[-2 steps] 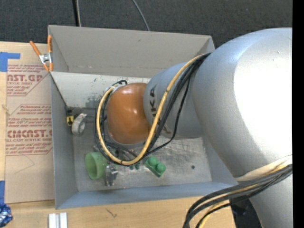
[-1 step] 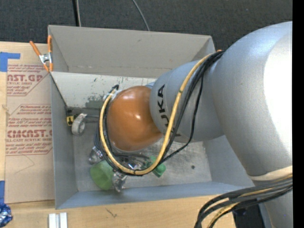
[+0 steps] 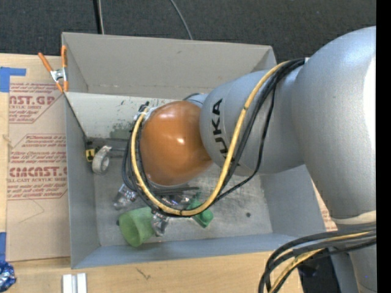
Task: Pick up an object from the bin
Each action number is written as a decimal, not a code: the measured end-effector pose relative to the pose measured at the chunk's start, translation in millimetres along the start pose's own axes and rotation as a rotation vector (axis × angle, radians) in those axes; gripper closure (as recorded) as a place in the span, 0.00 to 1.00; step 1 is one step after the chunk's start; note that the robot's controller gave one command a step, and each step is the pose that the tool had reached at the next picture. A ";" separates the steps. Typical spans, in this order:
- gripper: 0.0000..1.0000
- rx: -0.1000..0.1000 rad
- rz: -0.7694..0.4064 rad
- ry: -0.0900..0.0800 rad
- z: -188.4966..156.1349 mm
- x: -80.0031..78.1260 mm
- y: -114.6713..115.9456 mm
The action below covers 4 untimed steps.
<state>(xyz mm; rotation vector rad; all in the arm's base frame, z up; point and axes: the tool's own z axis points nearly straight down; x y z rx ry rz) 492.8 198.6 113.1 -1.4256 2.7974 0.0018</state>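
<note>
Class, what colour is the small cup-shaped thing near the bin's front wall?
The small cup-shaped plastic thing is light green, clearest in the camera view.

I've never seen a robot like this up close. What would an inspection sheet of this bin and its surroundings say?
Surface: grey metal bin, floor scuffed with dark marks.
Job's things: green cup-like piece lying near the front left; smaller green piece to its right in the view.
Clutter: silvery ring by the left wall.
Grippers: gripper low over the green pieces, beneath the orange wrist cover; open or shut cannot be told.
Cables: yellow and black cables loop round the cover and run up the arm.
Surroundings: dark floor behind the bin.
</note>
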 end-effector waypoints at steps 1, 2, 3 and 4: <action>0.00 0.002 -0.301 0.017 33.4 -23.0 9.6; 0.00 0.001 -0.299 0.003 30.7 -23.7 8.9; 1.00 0.000 -0.299 0.003 30.4 -23.9 9.0; 1.00 0.003 -0.298 -0.005 -30.3 -26.4 9.1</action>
